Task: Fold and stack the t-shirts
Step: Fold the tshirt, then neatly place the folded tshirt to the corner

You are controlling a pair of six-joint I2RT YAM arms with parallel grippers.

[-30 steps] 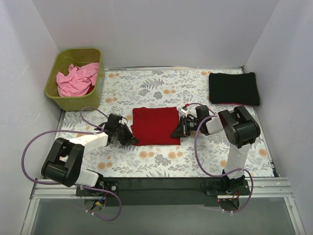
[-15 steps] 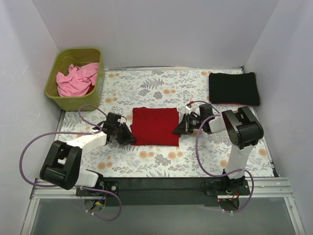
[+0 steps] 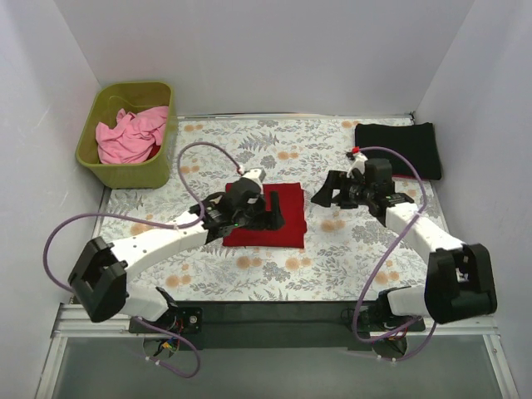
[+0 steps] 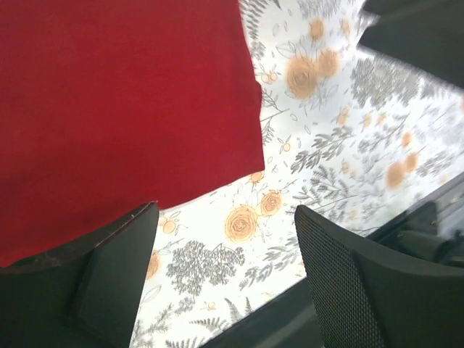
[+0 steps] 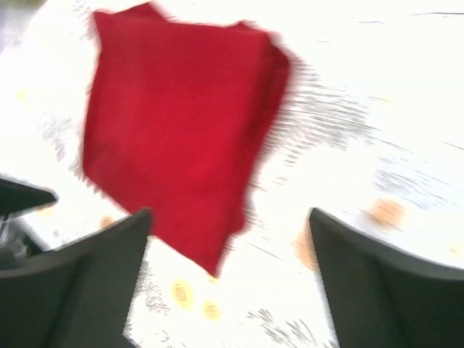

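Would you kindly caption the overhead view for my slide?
Left jaws open above folded red t-shirt, right jaws open beside it; black t-shirt far right, pink t-shirt in the bin.

The middle t-shirt [image 3: 266,237] lies on the table cloth [image 3: 332,274], the left gripper [image 3: 274,216] seemingly above it. The bin [image 3: 91,158], far left, holds a 2nd t-shirt [image 3: 129,133]; a 3rd t-shirt [image 3: 397,150] lies far right.

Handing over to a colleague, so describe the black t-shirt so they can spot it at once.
Start at the floral table cloth and go to its far right corner, opposite the olive-green bin. The black t-shirt lies there folded flat, the only black cloth; the dark red t-shirt sits mid-table.
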